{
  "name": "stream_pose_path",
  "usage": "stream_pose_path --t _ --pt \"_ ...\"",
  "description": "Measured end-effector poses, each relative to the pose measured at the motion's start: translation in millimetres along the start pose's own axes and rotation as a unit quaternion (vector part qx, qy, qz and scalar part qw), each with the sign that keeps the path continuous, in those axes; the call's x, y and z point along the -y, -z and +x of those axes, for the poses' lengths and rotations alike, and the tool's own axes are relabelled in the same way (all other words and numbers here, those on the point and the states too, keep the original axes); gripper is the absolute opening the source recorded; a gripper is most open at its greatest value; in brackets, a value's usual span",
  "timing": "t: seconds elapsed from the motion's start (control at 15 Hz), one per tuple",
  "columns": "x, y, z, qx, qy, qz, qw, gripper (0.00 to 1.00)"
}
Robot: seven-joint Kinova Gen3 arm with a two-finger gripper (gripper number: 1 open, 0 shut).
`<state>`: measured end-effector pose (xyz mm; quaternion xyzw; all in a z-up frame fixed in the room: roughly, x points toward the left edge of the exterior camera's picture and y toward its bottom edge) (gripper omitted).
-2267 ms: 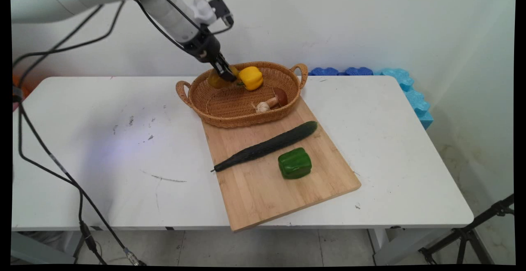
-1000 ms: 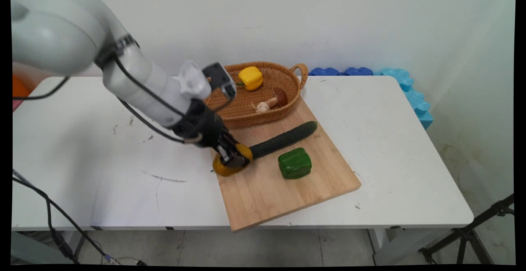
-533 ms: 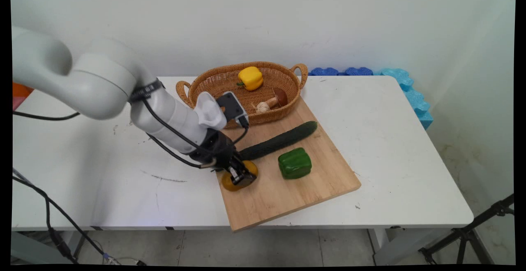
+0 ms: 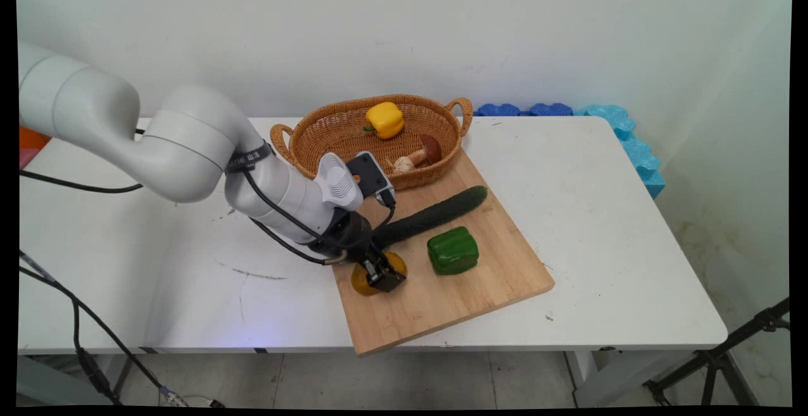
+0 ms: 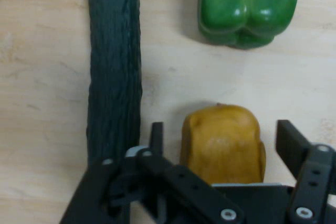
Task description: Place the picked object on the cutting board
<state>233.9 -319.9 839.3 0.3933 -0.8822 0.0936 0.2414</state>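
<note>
One orange pepper (image 5: 223, 142) now boarded, gripper (image 5: 223, 145) seemingly open

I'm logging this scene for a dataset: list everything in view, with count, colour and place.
Orange-yellow pepper: 1, on the cutting board's near left part, between the gripper's fingers with a gap on each side.
Cucumber: 1, dark green, diagonal across the board, beside that pepper.
Green pepper: 1, on the board, right of the cucumber.
Cutting board: 1, light wood, table centre.
Basket: 1, tan wicker, far end of the board.
Yellow pepper: 1, in the basket.
Mushroom: 1, brown cap, in the basket.
Garlic: 1, whitish, in the basket.
Table: 1, white.
Foam blocks: blue, several, by the wall.
Gripper: 1, black, open, on the white arm.
</note>
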Motion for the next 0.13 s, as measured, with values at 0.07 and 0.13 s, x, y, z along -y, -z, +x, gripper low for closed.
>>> stream_pose_path --t 0.07,0.13 --pt "0.4 0.0 1.1 -0.004 -0.003 -0.001 1.0000 1.00" --pt "1.0 1.6 2.7 -0.008 -0.005 -0.002 0.9999 1.00"
